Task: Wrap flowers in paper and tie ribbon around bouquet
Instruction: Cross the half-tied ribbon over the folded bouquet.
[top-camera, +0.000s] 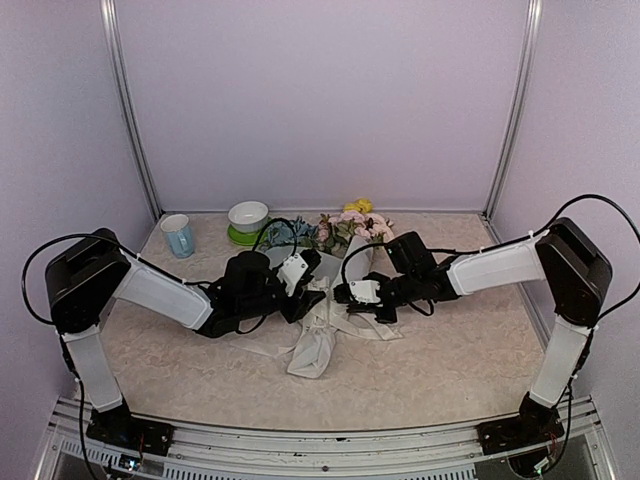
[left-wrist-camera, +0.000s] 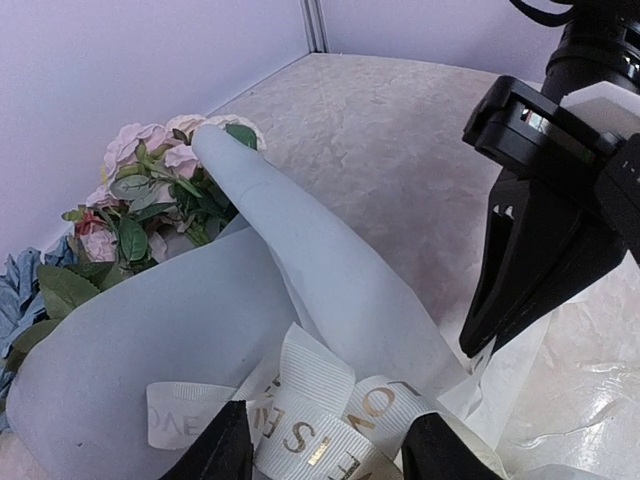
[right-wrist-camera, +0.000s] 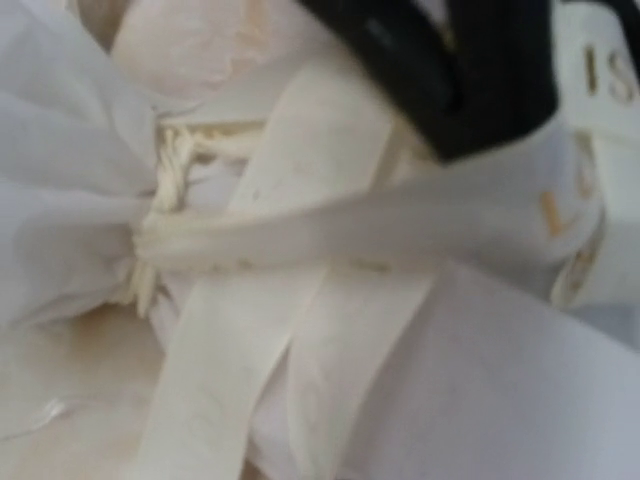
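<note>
The bouquet (top-camera: 313, 350) lies on the table (left-wrist-camera: 400, 130) at the centre of the top view. Its long axis runs from the flowers (left-wrist-camera: 150, 190) at the upper end down to the gathered paper tail at the lower centre. In the left wrist view the paper (left-wrist-camera: 300, 260) cone slants from upper left to lower right. The ribbon (left-wrist-camera: 320, 400), with gold lettering, crosses the cone at its narrow waist, at the bottom centre of that frame.

The left gripper (left-wrist-camera: 330, 420) comes in from the left of the top view. Its jaws stand apart, one on each side of the ribbon loops, and no firm pinch shows.

The right gripper (left-wrist-camera: 478, 340) faces it from the right with its jaws together, tips down at the paper's edge just beside the ribbon. The blurred right wrist view does not show whether a strand is caught.

The ribbon lies between the two grippers, across the bouquet's axis. The left jaws are nearer, so the next pull is probably sideways, away from the waist.
</note>
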